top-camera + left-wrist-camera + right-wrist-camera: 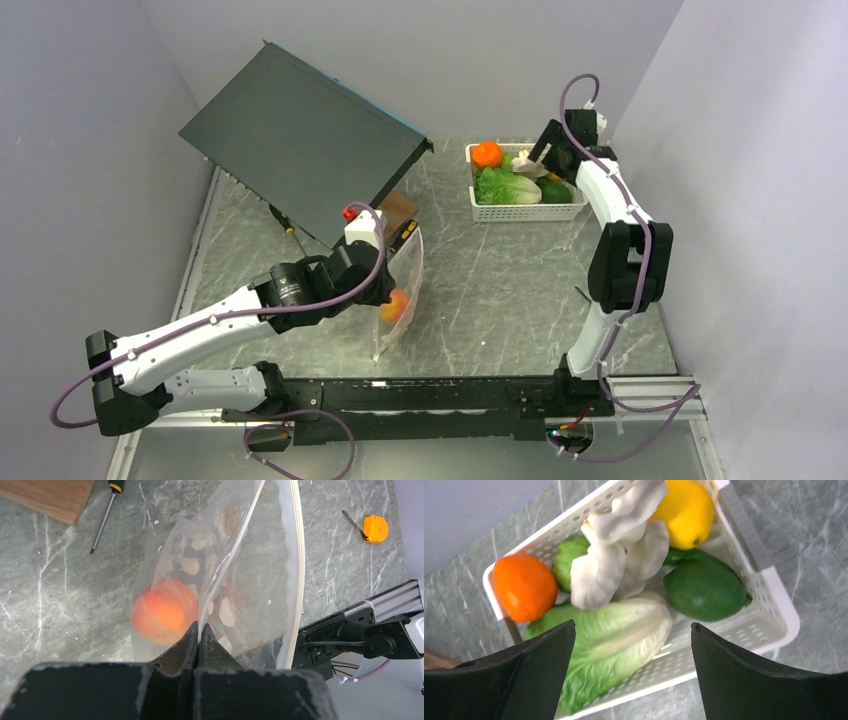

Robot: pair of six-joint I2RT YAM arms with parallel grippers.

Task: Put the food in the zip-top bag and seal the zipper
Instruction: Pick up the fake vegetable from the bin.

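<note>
The left gripper (199,632) was clenched on one lip of the bag (250,580), its fingertips pressed together with the thin plastic edge pinched between them. The bag hung from that grip over the near middle of the table (500,290). Its mouth was held apart, and the other lip, which carried the zipper strip (298,570), bowed away from the pinched one. A peach (165,611) lay low inside the bag, visible through the dotted plastic.

The right gripper (633,627) hung over the basket (784,625) at the far right of the table, with its jaws spread wide and nothing between them. The lettuce (614,645) lay in the basket directly below the gap. An orange (524,587) sat at one end, a lemon (686,512) at the other, and a lime (704,590) just beside the lettuce. A pale beige piece (614,565) rested on top in the middle, and a small green piece (566,560) showed between it and the orange.

Beyond the bag a screwdriver (104,517) lay near a wooden block (50,497), and a dark panel (300,140) stood tilted over the table's far left. A small orange object (375,528) with a dark strap lay on the table — well apart from the bag.
</note>
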